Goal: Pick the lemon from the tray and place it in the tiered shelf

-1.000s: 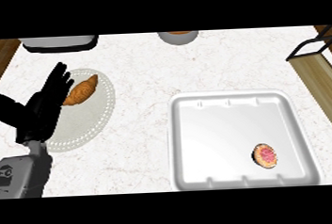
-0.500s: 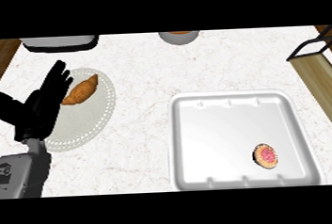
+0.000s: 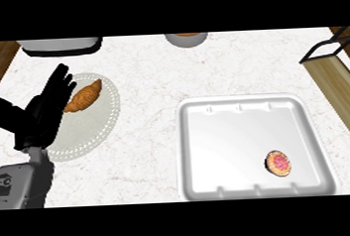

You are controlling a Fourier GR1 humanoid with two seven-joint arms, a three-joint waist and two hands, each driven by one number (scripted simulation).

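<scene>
One open left hand [image 3: 39, 116] over plate [image 3: 98, 138]

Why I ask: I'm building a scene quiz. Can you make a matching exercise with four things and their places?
Things:
1. lemon
2. pastry
3. shelf
4. robot hand

Places:
A. right edge of the counter
B. on the plate
C. in the tray
D. left side, open, fingers up

Pairs: 1-C, 2-B, 3-A, 4-D

Nothing moved; left hand [image 3: 37, 118] same place
</scene>
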